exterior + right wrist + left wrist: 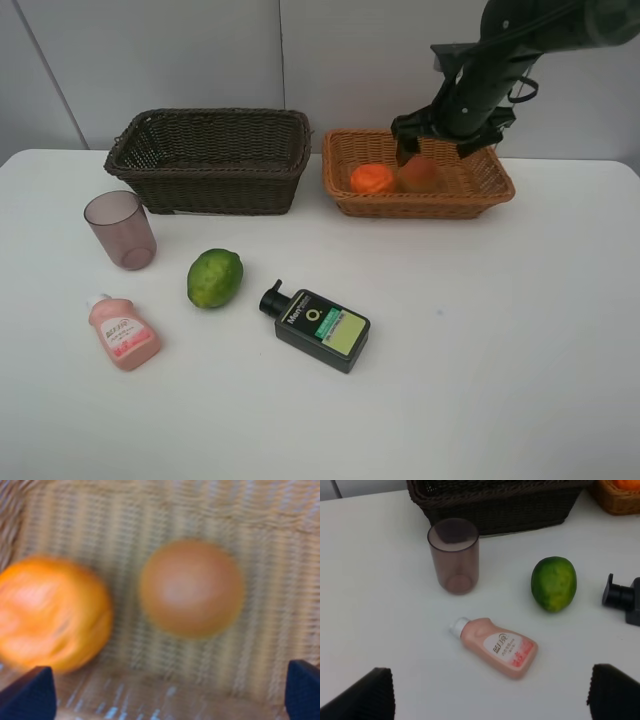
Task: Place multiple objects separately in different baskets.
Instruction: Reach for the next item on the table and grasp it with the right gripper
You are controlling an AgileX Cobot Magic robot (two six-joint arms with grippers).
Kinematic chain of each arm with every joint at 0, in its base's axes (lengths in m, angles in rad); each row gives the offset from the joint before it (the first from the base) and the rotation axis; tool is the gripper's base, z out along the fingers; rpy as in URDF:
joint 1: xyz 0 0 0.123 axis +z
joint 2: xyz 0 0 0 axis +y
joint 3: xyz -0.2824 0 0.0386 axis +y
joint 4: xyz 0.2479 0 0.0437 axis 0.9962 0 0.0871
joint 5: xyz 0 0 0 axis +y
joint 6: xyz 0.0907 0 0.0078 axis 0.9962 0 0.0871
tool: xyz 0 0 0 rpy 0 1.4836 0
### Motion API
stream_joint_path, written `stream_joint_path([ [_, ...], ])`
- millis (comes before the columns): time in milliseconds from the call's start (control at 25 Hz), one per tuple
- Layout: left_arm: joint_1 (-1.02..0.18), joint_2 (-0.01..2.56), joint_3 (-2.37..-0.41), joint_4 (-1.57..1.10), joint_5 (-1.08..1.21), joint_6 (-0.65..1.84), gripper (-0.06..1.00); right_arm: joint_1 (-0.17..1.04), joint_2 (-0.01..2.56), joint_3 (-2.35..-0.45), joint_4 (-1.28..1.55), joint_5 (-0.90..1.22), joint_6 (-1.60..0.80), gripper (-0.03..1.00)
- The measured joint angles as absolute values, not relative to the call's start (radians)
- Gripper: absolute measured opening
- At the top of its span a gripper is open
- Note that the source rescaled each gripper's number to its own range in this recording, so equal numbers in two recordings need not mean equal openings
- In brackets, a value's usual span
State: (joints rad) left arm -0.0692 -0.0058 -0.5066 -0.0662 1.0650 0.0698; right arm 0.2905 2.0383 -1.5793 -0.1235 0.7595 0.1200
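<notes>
Tangerine [372,178], one (peach [420,174], perhaps, one), tan basket [420,207]

table [500,380]: white, matte | wall [200,50]: pale grey panels, vertical seams

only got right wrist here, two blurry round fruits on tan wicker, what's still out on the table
observer: Four things: a translucent mauve plastic cup, a green lime-like fruit, a small pink soap bottle and a dark green flat bottle with a lime label.
operator: cup standing or tipped
observer: Upright, mouth up, in front of the deep dark brown wicker basket.
operator: and the other arm
observer: The left gripper is open above the table, near the pink bottle.
</notes>
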Motion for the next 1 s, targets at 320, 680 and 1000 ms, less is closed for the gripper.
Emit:
stream_joint_path([
  [320, -0.069, -0.006, -0.507, -0.066, 1.065, 0.070, 1.00, 0.448, 1.978, -1.579, -0.033, 1.047, -0.117, 0.98],
  [680, -0.069, -0.006, -0.507, -0.066, 1.065, 0.070, 1.00, 0.644, 1.931, -1.499, 0.108, 1.170, -0.331, 0.98],
  [1000, -0.069, -0.006, -0.507, -0.066, 1.065, 0.070, 1.00, 0.779, 1.900, -1.367, 0.120, 1.072, -0.355, 0.98],
])
